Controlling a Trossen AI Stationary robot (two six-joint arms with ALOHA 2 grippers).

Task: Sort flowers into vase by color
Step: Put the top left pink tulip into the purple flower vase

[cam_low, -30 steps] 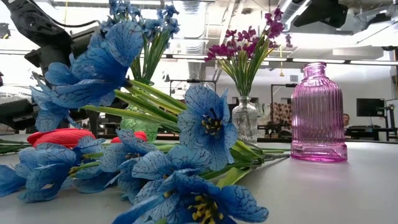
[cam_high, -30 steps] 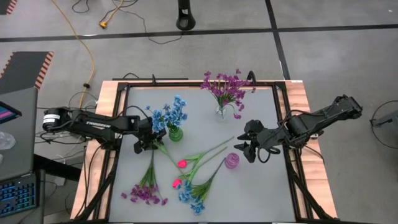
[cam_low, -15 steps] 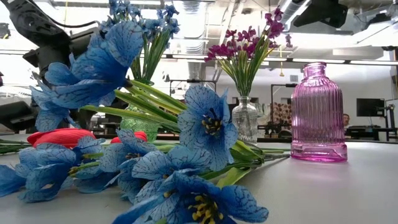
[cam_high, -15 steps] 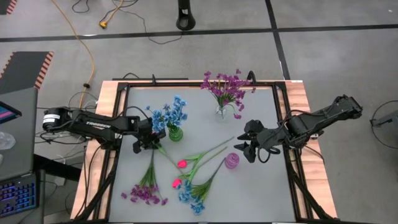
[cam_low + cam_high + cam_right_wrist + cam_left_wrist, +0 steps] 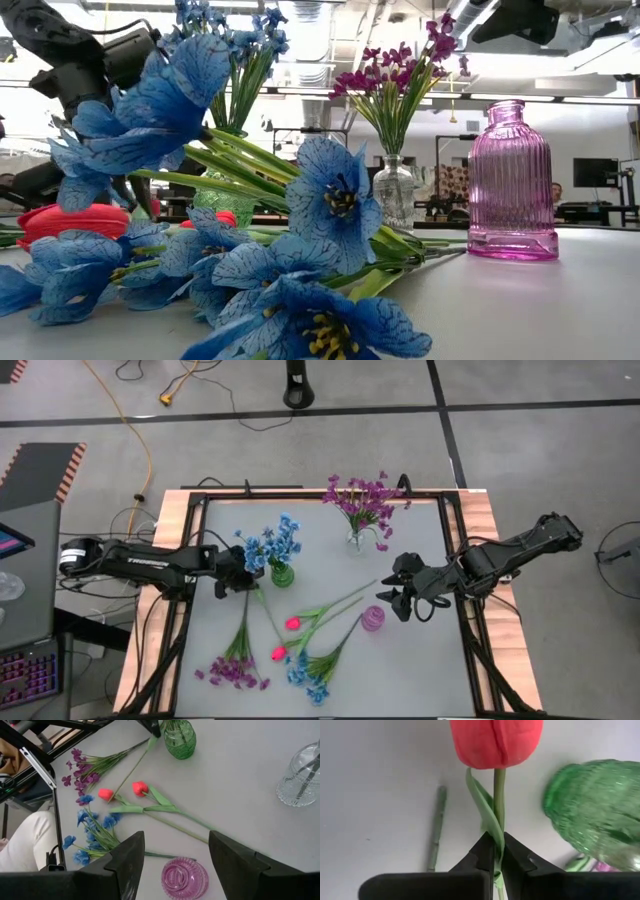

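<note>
Green vase just beside left gripper pinching tulip stem.

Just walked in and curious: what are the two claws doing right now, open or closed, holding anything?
Left gripper: closed on the stem of a red tulip, beside the green vase.
Right gripper: open, holding nothing, above the pink vase.

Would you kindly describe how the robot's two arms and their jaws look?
Both arms are dark, slim and jointed. The left arm carries white lettering and a pale cylinder at its base. The right arm looks plain black. The left gripper has matte black, wedge-shaped jaws.
</note>
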